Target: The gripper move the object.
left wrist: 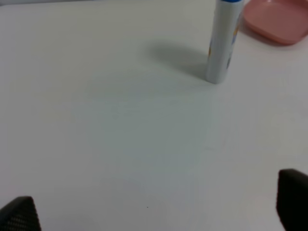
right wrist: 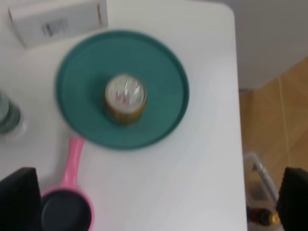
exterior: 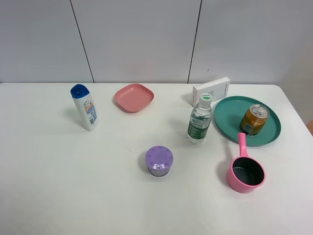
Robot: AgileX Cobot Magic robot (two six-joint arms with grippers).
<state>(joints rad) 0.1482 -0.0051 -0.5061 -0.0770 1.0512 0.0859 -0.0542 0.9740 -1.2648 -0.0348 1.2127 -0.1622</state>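
Currently the orange-gold can (exterior: 254,119) is standing upright on the teal plate (exterior: 229,108), near the right end of the white table (exterior: 73,176), beside the water bottle (exterior: 199,121) and behind the pink ladle (exterior: 244,169). Both the right gripper (right wrist: 156,202) and the left gripper (left wrist: 156,209) are hanging spread wide, holding nothing.

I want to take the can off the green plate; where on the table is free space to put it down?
Bare table lies open across the near left, in front of the white bottle and left of the purple container. The middle, between the pink dish and purple container, is free too. Around the can it is crowded: green plate, water bottle, pink ladle, white box.
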